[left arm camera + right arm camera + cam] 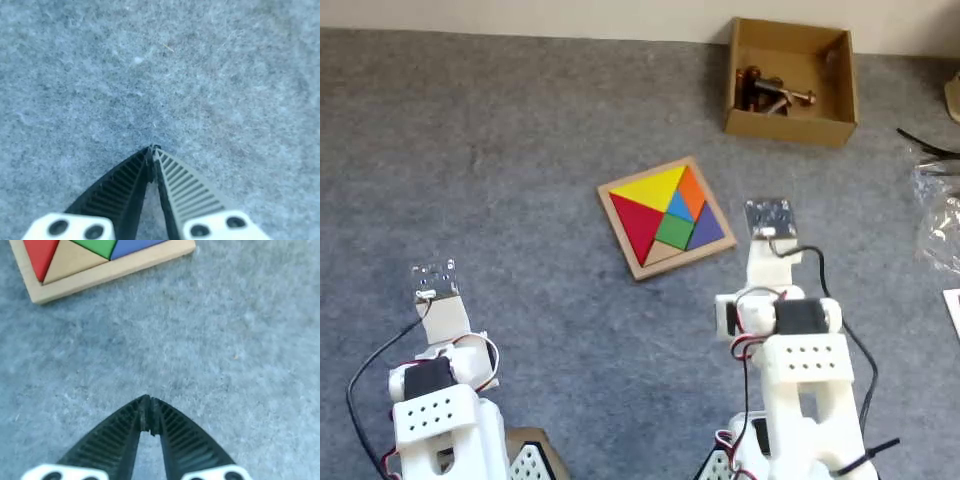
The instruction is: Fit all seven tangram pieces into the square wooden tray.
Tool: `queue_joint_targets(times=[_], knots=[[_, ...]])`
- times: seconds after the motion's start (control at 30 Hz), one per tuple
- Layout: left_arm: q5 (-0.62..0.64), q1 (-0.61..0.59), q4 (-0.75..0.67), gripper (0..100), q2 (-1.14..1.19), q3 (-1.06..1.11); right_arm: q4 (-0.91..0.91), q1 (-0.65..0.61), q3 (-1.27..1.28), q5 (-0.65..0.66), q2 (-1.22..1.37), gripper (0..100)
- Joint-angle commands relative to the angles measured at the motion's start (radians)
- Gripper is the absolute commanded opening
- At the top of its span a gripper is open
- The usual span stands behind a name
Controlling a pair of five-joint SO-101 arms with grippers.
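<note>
At mid-worktop (500, 150) the square wooden tray (115, 271) holds all seven tangram pieces (665, 215) flush, so I judge fitting done. My left end effector (152, 150) and right end effector (150, 412) are closed, empty; next I'd only park both arms

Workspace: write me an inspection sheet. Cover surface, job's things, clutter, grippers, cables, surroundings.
Surface: grey felt mat, flat.
Job's things: square wooden tray lies skewed on the mat ahead of the arms. Seven coloured pieces fill it, among them the yellow triangle and the red triangle.
Clutter: open cardboard box at the far edge, with brownish items inside; clear plastic bag at the side edge.
Grippers: left gripper shut, over bare mat. Right gripper shut, near the tray's corner but apart from it.
Cables: left arm's black cable loops outward; right arm's black cable runs along its side.
Surroundings: pale strip beyond the mat.
</note>
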Motion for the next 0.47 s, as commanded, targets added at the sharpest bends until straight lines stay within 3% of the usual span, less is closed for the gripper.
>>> queue_joint_targets(times=[0.0,0.43], knots=[[0.008,0.031,0.011,0,-0.004,-0.001,-0.071,0.008,0.05,0.0,-0.093,0.6],[0.008,0.031,0.011,0,-0.004,-0.001,-0.074,0.008,0.213,-0.008,-0.289,0.5]])
